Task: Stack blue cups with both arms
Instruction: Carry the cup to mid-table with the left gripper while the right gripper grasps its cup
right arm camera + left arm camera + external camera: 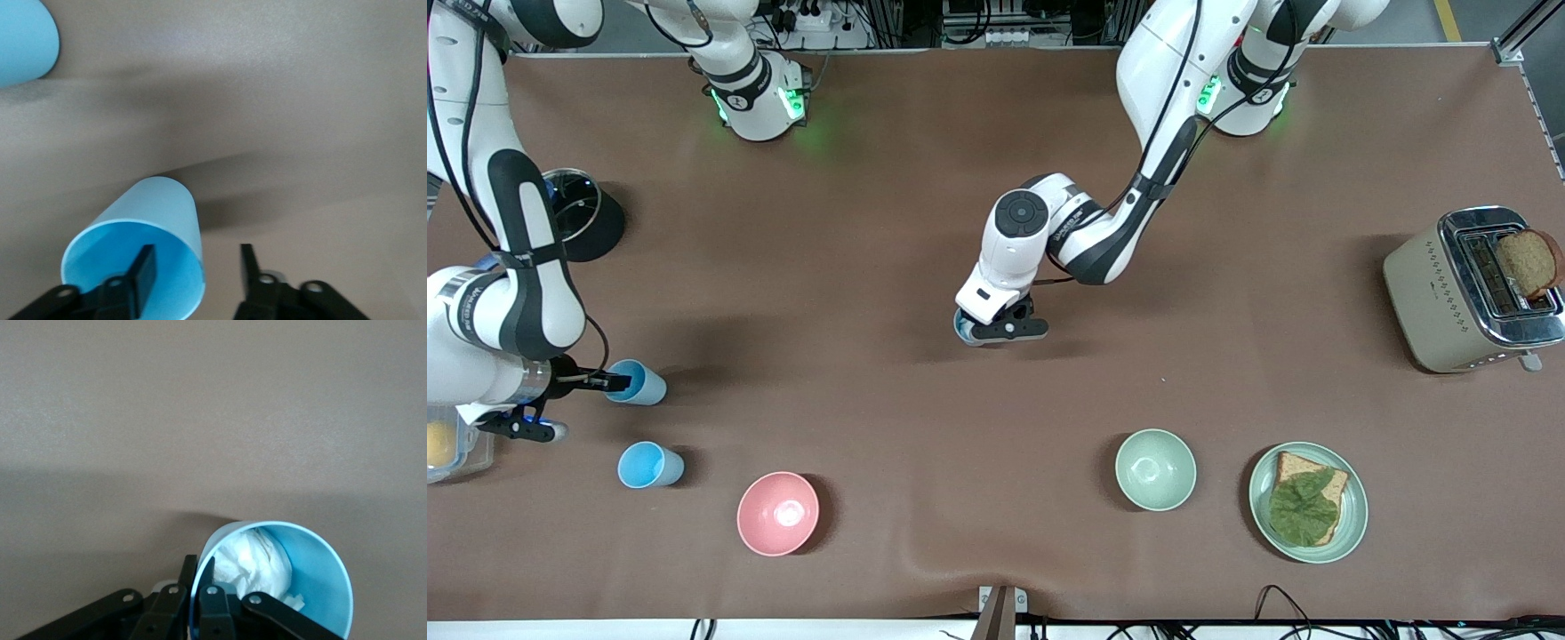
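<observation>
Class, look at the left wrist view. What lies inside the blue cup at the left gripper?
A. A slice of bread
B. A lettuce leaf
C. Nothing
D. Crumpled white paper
D: the left wrist view shows crumpled white paper inside the blue cup at the left gripper.

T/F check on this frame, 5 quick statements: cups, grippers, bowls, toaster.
1. The left gripper pinches the rim of a blue cup with crumpled white material inside. True.
2. The right gripper is shut on its cup. False: its fingers are apart, one inside the cup's rim and one outside.
3. A third blue cup stands free, nearer the front camera than the right gripper's cup. True.
4. The pink bowl holds the bread and lettuce. False: they lie on the pale green plate; the pink bowl shows nothing inside.
5. The toaster has no bread in it. False: a slice sticks out of a slot.
</observation>
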Controlling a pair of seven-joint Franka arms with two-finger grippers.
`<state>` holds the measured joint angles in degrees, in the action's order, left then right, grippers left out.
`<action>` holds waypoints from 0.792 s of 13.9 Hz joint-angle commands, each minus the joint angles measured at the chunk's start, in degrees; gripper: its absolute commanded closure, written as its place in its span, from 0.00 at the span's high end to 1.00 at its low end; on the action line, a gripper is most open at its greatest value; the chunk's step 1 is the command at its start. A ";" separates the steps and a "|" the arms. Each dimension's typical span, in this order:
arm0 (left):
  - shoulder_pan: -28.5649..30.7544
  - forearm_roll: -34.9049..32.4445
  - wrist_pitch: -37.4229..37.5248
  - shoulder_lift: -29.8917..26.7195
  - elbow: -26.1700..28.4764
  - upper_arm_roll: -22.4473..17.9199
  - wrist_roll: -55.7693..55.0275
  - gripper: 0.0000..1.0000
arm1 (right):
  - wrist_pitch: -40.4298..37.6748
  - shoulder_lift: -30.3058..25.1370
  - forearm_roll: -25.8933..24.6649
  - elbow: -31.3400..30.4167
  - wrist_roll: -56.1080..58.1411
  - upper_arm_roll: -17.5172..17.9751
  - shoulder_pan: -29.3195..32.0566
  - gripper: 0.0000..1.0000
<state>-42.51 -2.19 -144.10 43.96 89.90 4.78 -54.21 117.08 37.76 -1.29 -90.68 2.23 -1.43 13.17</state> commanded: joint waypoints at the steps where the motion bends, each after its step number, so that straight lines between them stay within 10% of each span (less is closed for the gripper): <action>1: -1.17 -0.98 0.04 2.28 -2.54 -0.21 -1.33 0.37 | 0.52 -0.84 -1.17 -0.99 -3.19 0.03 -1.30 0.00; 2: -1.52 -1.06 0.04 1.93 -2.54 -0.30 -2.90 0.99 | 0.52 -0.84 -1.26 -0.99 -3.02 0.03 -1.31 0.00; 11: -0.13 -1.42 19.26 -16.95 -2.45 -5.39 -5.12 1.00 | -7.29 -8.39 -0.03 -0.37 -9.58 0.55 -9.01 0.00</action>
<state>-43.92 -2.19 -130.39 33.42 85.53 1.06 -58.30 111.52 33.08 -1.19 -89.55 -2.31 -0.95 8.19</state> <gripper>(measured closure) 0.000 0.974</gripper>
